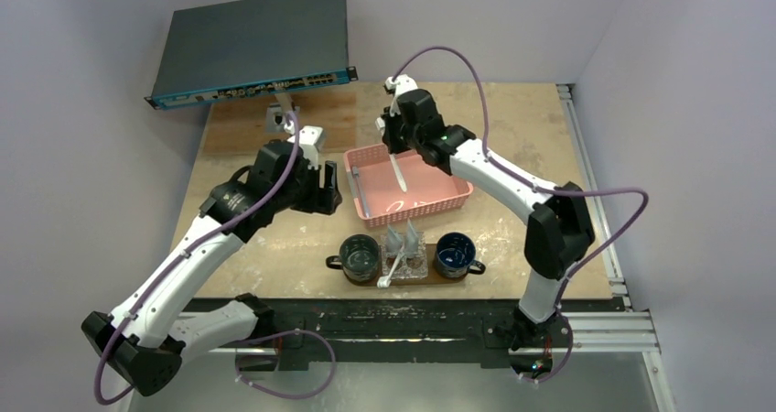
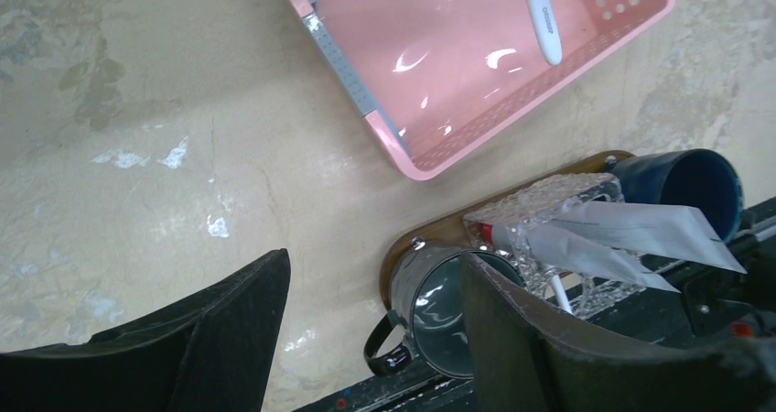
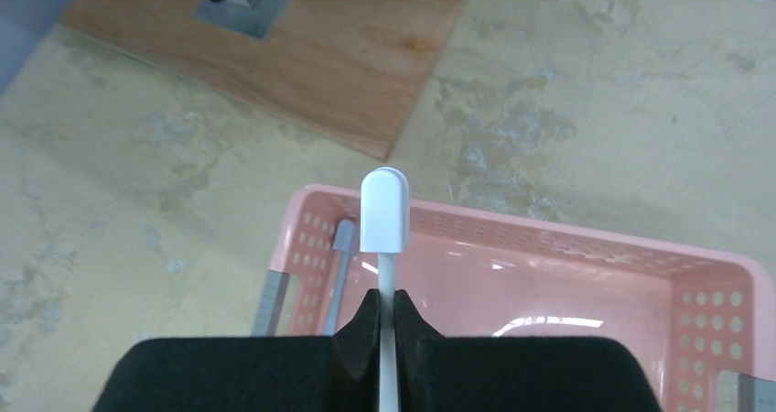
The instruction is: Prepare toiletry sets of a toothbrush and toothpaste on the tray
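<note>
My right gripper (image 1: pixel 395 146) is shut on a slim white toothbrush (image 1: pixel 400 174) over the pink basket (image 1: pixel 439 206). In the right wrist view the jaws (image 3: pixel 386 307) pinch its stem below the capped head (image 3: pixel 383 215). Its lower end (image 2: pixel 542 18) hangs inside the basket. The dark brown tray (image 1: pixel 340 277) lies at the near edge. On it a clear glass holder (image 1: pixel 414 264) holds two silver-grey tubes (image 1: pixel 403 238), with a second white toothbrush (image 1: pixel 392 271) leaning at it. My left gripper (image 1: pixel 328 190) is open and empty, left of the basket, above the tray's left end (image 2: pixel 439 233).
A dark grey mug and a dark blue mug (image 1: pixel 360 255) (image 1: pixel 455 254) stand on the tray's ends. A grey strip (image 3: pixel 340 265) lies along the basket's left wall. A network switch (image 1: pixel 252 46) sits raised at the back left, over a wooden board (image 1: pixel 265 124).
</note>
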Available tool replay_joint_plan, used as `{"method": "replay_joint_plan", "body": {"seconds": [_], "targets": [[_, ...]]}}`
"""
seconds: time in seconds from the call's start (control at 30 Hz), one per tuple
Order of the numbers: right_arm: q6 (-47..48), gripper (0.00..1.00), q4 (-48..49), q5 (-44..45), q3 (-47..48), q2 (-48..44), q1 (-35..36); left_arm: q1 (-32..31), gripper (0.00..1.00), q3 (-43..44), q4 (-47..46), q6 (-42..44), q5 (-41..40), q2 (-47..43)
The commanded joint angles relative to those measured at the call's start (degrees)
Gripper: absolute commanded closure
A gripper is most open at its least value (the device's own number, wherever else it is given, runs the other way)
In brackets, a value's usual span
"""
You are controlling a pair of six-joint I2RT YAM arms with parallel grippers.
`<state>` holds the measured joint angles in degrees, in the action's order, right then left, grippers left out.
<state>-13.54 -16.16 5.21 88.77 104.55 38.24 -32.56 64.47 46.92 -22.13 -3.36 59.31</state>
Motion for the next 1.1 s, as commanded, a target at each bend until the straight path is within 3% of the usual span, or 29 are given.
{"method": "replay_joint_plan", "body": {"seconds": [0.0,0.33,0.63,0.93,1.07], "targets": [[-0.7,1.00,5.5,-0.5,-1.9,-8.1,0.3,0.6,0.32,0.1,-5.7,-2.6,5.5,-2.0],[-4.3,1.00,8.6,-5.0,-7.2,-23.0,0.3,0.6,0.31,0.0,-17.0,-6.6,19.2,-3.7],[-10.8,1.00,12.6,-18.3,-12.9,-34.3,0.3,0.6,0.30,-3.5,-32.7,-12.4,33.9,-4.5],[-21.2,1.00,25.4,-31.0,-22.2,-42.9,0.3,0.6,0.29,-12.2,-53.5,-22.4,45.7,-8.4],[-29.4,1.00,36.6,-34.6,-27.4,-45.0,0.3,0.5,0.28,-16.3,-61.4,-26.5,48.3,-9.9]]}}
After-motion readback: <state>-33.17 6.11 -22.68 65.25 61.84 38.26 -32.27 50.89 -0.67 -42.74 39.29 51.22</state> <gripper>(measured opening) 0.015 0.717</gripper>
